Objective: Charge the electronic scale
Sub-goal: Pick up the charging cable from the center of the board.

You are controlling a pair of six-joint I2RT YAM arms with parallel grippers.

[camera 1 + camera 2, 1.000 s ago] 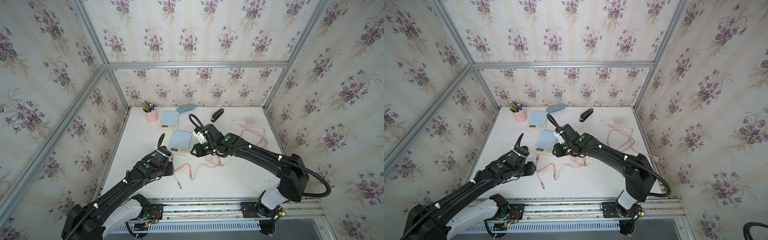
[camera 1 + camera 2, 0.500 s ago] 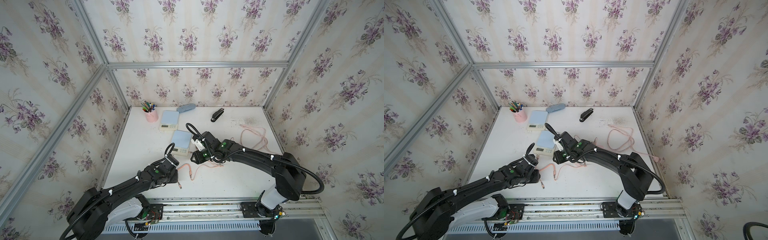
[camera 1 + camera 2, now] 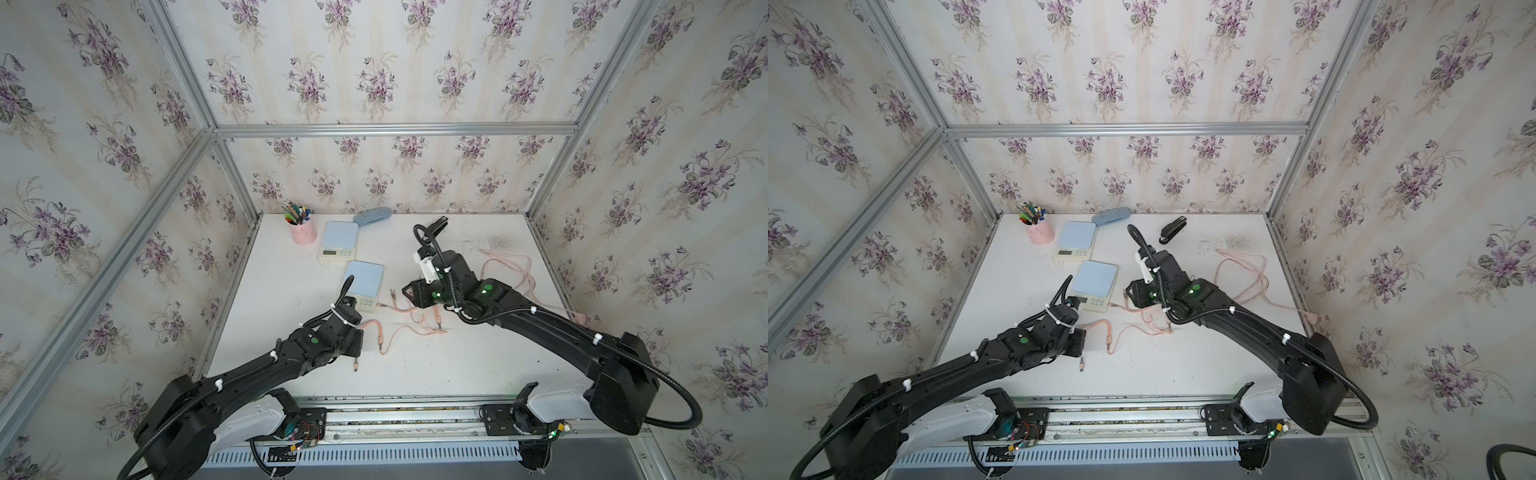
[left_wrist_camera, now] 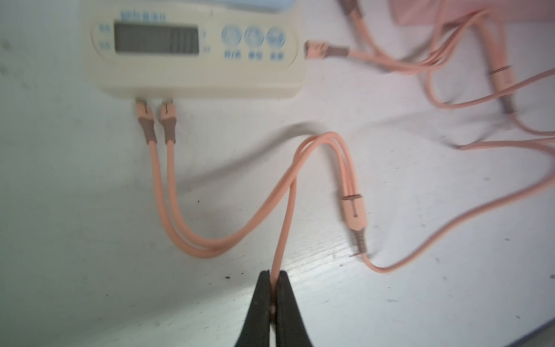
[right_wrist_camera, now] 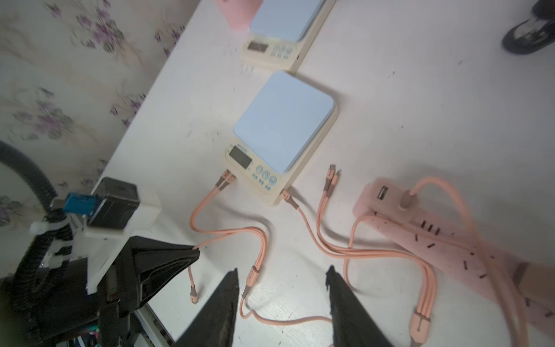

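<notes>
The electronic scale [image 3: 365, 282] [image 3: 1096, 282], cream with a pale blue plate, lies mid-table. Its display faces my left wrist view [image 4: 192, 51]. One pink connector [image 4: 318, 51] lies at the scale's side; whether it is inserted I cannot tell. Two more connectors [image 4: 156, 117] rest against its front edge. My left gripper [image 4: 273, 276] [image 3: 356, 349] is shut on a pink cable strand [image 4: 285, 210] in front of the scale. My right gripper [image 5: 282, 276] [image 3: 1133, 293] hangs open to the right of the scale, over loose cable [image 5: 300, 321].
A second scale [image 3: 338, 239], a pink pen cup [image 3: 302, 232], a blue case [image 3: 372, 217] and a black stapler [image 3: 1172, 230] stand at the back. A pink power strip [image 5: 435, 234] lies under my right arm. Coiled pink cable [image 3: 507, 270] spreads at the right.
My left gripper has moved slightly right and down and has shut on the cable strand. My right gripper has opened wider beside the scale.
</notes>
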